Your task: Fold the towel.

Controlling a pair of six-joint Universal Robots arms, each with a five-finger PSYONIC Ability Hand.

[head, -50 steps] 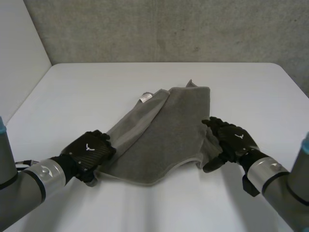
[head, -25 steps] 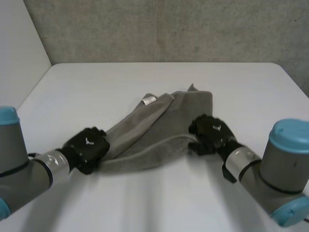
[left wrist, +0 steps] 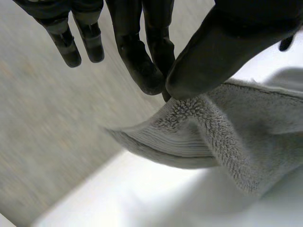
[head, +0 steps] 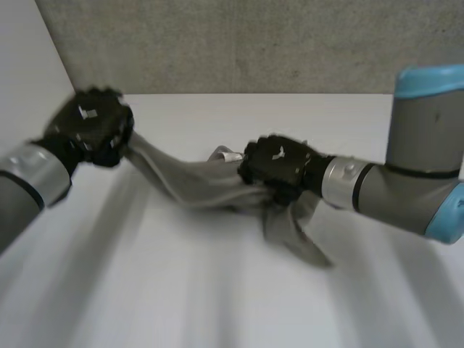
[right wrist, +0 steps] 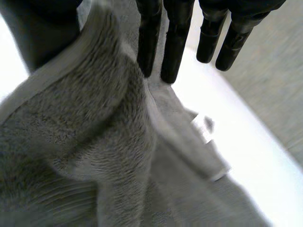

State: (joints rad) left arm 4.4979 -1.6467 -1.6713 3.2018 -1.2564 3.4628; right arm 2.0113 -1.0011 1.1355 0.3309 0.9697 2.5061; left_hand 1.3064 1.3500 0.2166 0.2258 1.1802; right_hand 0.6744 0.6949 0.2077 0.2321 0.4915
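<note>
Pinching a towel corner between thumb and fingertips, my left hand holds it above the table. My right hand clamps another edge likewise; the towel sags between them, its end hanging beneath the right.

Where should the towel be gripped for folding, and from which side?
Probably at its hemmed corners, from the outer sides. The left hand pinches a corner of the towel between thumb and fingers, so the cloth spans across to the right hand, which holds the other end.
</note>
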